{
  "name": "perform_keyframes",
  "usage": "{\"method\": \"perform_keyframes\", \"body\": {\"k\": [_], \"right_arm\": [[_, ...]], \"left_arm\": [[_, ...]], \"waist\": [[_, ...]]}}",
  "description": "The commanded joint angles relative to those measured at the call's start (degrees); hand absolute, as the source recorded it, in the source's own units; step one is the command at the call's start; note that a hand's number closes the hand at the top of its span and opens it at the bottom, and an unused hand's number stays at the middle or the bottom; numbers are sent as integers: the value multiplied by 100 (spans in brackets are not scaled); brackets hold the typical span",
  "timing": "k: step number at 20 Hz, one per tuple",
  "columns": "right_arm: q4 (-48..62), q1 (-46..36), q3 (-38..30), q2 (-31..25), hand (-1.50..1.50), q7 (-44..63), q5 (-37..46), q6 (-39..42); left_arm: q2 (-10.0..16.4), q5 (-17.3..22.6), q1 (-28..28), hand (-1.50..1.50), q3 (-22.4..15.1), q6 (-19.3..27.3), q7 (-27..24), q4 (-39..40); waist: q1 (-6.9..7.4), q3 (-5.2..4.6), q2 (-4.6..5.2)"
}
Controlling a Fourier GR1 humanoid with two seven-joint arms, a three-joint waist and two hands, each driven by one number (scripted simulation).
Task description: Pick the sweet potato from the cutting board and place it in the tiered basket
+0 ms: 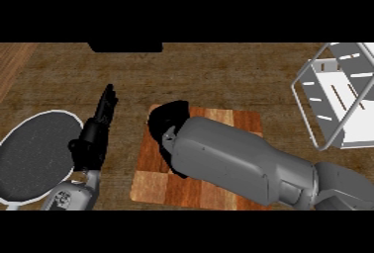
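Hanging apparently low over the cutting board (157,184) is the right robot hand (169,116) (grasp cannot be told).

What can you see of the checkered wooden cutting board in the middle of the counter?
The rectangular wooden cutting board is built of checkered blocks, pale and reddish-brown, with rounded corners. It lies flat on the brown wooden counter, between a dark speckled round plate and a white wire basket, touching neither. The black right hand and its grey forearm lie over its upper left and middle, hiding whatever lies beneath.
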Motion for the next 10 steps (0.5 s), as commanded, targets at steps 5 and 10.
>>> {"method": "perform_keyframes", "body": {"k": [5, 10], "right_arm": [[-49, 371, -118, 434, -150, 1079, 177, 323], [552, 398, -205, 468, -150, 523, 588, 313]], "left_arm": [[15, -51, -88, 0, 136, -48, 178, -152], [-47, 11, 129, 0, 131, -215, -75, -51]], "waist": [[-9, 0, -8], [39, -1, 18]]}}
